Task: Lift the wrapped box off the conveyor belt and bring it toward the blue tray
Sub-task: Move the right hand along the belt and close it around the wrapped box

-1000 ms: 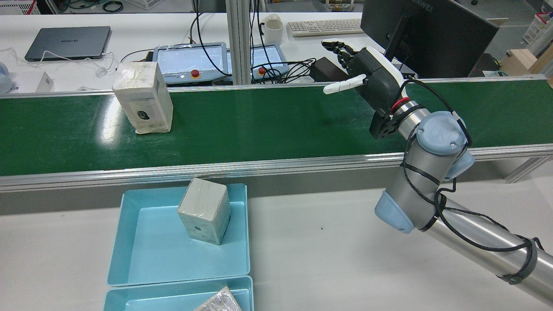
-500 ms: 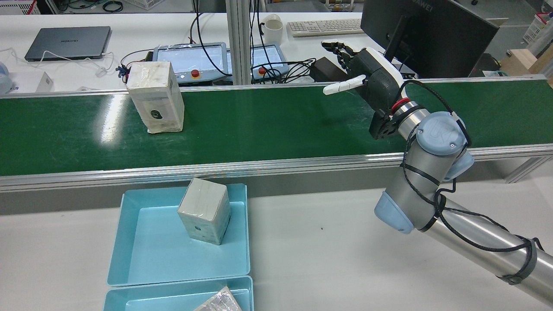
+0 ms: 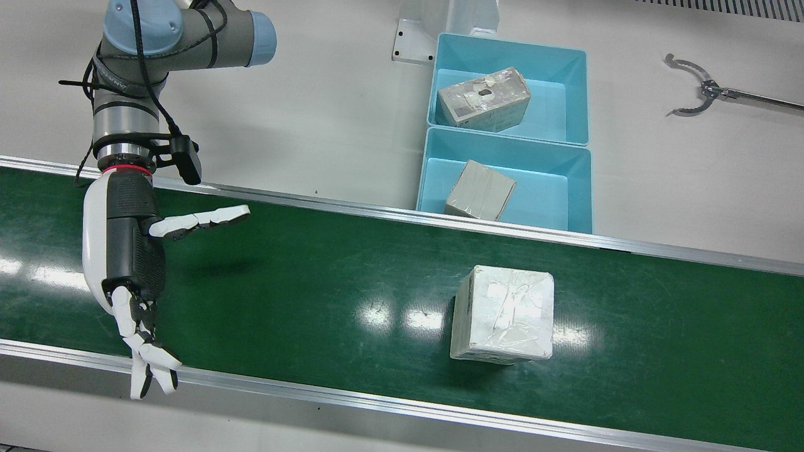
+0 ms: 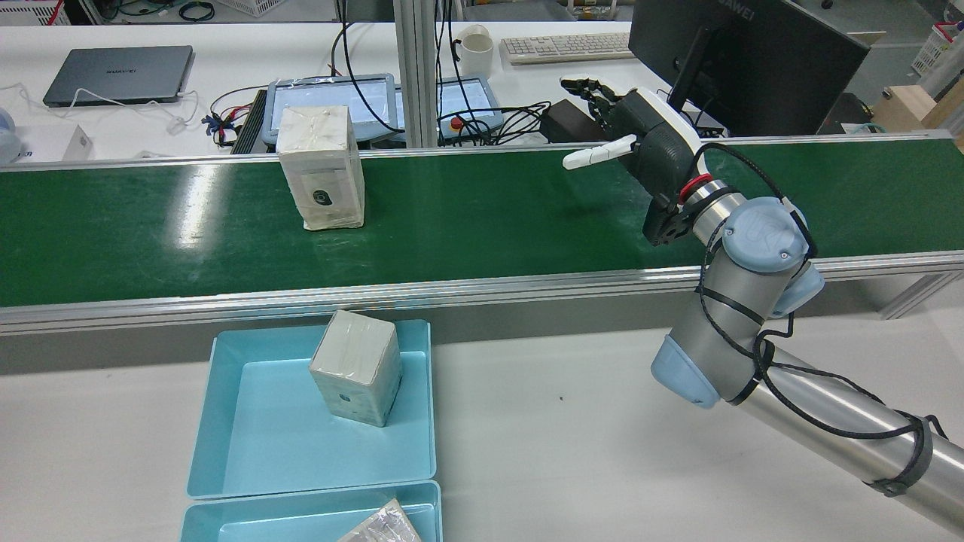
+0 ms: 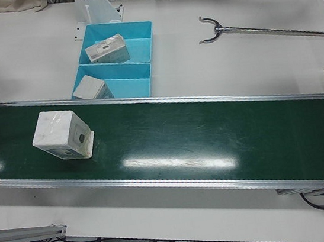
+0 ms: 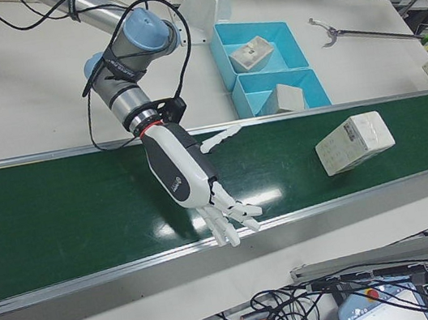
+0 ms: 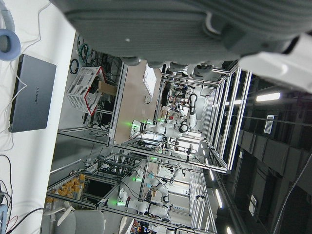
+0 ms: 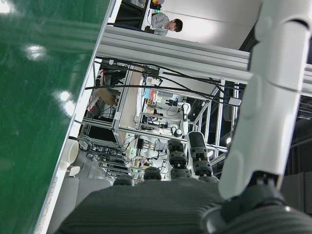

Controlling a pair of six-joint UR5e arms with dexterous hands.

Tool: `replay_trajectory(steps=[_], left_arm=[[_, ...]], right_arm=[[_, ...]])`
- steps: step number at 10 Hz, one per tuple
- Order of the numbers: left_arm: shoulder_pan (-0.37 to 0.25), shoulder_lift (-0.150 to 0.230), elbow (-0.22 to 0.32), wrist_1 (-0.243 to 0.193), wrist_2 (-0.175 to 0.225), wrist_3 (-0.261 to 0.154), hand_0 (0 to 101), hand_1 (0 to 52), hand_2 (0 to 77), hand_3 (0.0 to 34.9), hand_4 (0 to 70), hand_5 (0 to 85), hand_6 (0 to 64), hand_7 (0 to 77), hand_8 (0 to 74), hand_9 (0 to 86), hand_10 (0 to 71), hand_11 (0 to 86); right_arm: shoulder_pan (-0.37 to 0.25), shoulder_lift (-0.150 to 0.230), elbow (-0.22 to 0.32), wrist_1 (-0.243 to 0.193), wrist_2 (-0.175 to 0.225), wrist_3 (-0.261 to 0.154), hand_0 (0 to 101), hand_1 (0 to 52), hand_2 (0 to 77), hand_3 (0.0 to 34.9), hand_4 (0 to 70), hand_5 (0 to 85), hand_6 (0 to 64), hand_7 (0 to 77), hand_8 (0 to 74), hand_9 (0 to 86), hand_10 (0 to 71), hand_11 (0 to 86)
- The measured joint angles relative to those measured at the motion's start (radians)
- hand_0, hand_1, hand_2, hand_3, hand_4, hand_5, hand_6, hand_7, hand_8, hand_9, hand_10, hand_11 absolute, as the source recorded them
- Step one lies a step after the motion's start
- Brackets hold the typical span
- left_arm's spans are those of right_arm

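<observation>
The wrapped box [image 3: 502, 314] stands upright on the green conveyor belt [image 3: 314, 282], untouched. It also shows in the rear view [image 4: 320, 177], the left-front view [image 5: 61, 135] and the right-front view [image 6: 353, 142]. My right hand [image 3: 135, 251] hovers over the belt, open and empty, its thumb pointing toward the box. It is far to the right of the box in the rear view [image 4: 644, 139]. The blue tray [image 4: 256, 444] sits on the table beside the belt with another wrapped box [image 4: 354, 369] in it. My left hand [image 7: 170, 29] shows only its palm, fingers spread, holding nothing.
A second blue tray [image 3: 559, 94] behind the first holds one more wrapped box [image 3: 483, 99]. A metal reacher tool [image 3: 697, 94] lies on the white table. Aluminium rails [image 4: 452, 290] edge the belt. Control pendants, cables and a monitor stand beyond the belt.
The wrapped box has travelled along the belt toward my right hand, to the right in the rear view. My right hand has stayed almost in place, open.
</observation>
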Motion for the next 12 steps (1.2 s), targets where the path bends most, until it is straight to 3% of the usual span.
replay_trajectory(steps=[2,6,7,12], left_arm=[[0.0,0.0,0.0,0.0,0.0,0.0,0,0.0,0.5,0.0,0.0,1.1,0.0,0.0,0.5,0.0,0.5,0.5],[0.0,0.0,0.0,0.0,0.0,0.0,0,0.0,0.5,0.0,0.0,1.1,0.0,0.5,0.5,0.0,0.5,0.5],[0.0,0.0,0.0,0.0,0.0,0.0,0,0.0,0.5,0.0,0.0,1.1,0.0,0.5,0.5,0.0,0.5,0.5],[0.0,0.0,0.0,0.0,0.0,0.0,0,0.0,0.5,0.0,0.0,1.1,0.0,0.0,0.5,0.0,0.5,0.5]], right_arm=[[-0.005,0.001,-0.002,0.0,-0.003,0.0,46,9.8,7.6,6.2,3.3,25.6,4.4,3.8,1.1,1.6,0.0,1.1],[-0.013,0.003,-0.003,0.0,-0.004,0.0,46,9.3,4.9,6.2,3.3,25.6,4.4,4.9,1.1,1.6,0.0,1.1],[-0.014,0.003,-0.003,0.0,-0.004,0.0,46,9.8,8.2,4.8,3.8,25.6,4.4,4.4,0.5,1.6,0.0,1.1],[-0.016,0.004,-0.003,0.0,-0.003,0.0,46,10.9,8.2,5.3,3.8,25.6,4.4,4.9,0.5,1.6,0.0,1.1]])
